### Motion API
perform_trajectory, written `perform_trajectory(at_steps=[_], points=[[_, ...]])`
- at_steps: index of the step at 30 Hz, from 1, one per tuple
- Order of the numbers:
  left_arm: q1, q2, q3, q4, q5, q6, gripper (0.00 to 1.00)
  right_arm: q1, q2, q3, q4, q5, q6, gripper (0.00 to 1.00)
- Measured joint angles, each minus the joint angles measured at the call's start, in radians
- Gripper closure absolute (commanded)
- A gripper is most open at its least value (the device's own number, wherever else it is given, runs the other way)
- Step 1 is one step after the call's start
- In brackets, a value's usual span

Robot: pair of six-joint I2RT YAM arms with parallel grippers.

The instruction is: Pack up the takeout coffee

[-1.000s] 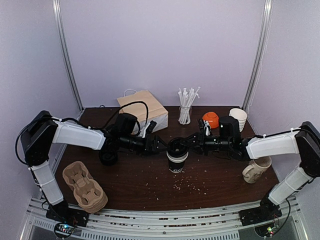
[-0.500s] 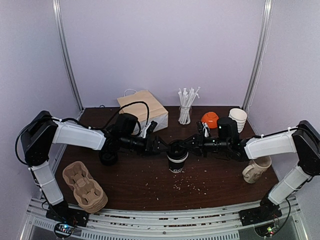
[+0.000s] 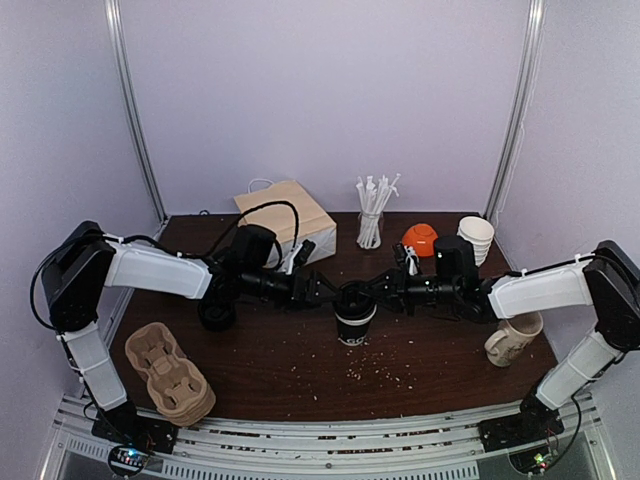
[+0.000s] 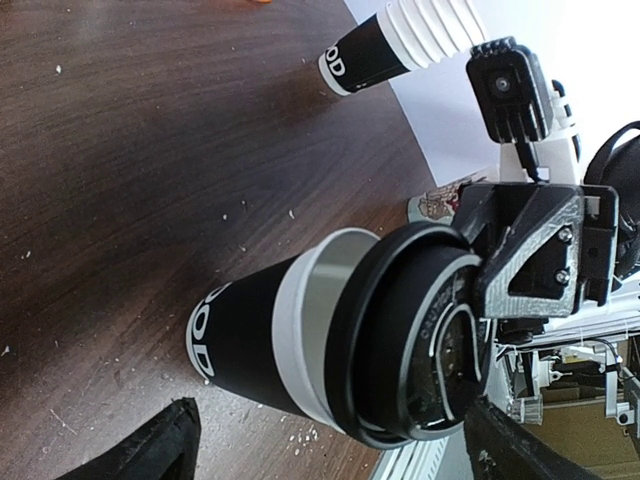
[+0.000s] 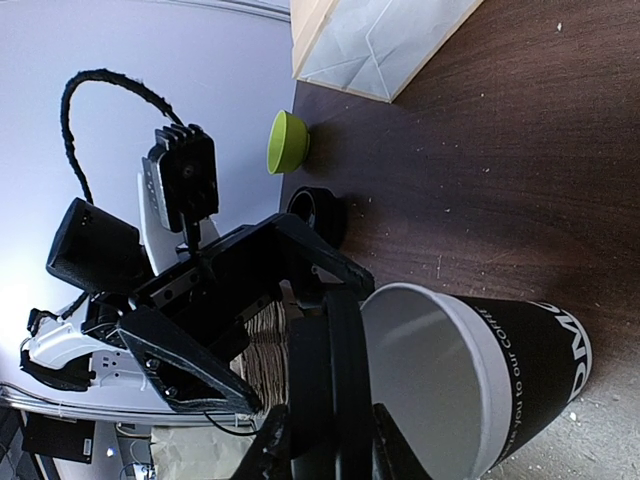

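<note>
The takeout coffee cup [image 3: 354, 322] stands upright at the table's middle, black with white print. It also shows in the left wrist view [image 4: 240, 340] and the right wrist view [image 5: 530, 350]. Its black lid [image 5: 335, 390] is tilted against the cup's rim, and the white inside still shows. The lid is also in the left wrist view [image 4: 420, 350]. My right gripper [image 5: 330, 445] is shut on the lid, coming from the cup's right [image 3: 378, 292]. My left gripper [image 3: 318, 291] is open just left of the cup's top, its fingers [image 4: 155, 450] spread wide on either side of the cup.
A brown paper bag [image 3: 290, 215] lies at the back. A glass of straws [image 3: 372, 215], an orange bowl [image 3: 422, 238] and stacked white cups [image 3: 476, 235] stand at the back right. A cream mug [image 3: 512, 338] is at the right, and cardboard cup carriers [image 3: 170, 375] at the front left. Crumbs lie round the cup.
My right gripper has hardly moved and still holds the lid at the cup's mouth. The left arm and the cup have hardly moved.
</note>
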Motion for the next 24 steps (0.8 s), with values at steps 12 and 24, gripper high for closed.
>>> perform_trajectory(at_steps=[12,24], points=[[-0.004,0.005,0.008,-0.002,0.002,0.002,0.07,0.000,0.014,-0.011,-0.002,0.000,0.000,0.81],[-0.011,0.066,0.071,-0.073,0.000,0.031,0.10,0.000,0.017,-0.011,-0.008,0.006,-0.013,0.74]])
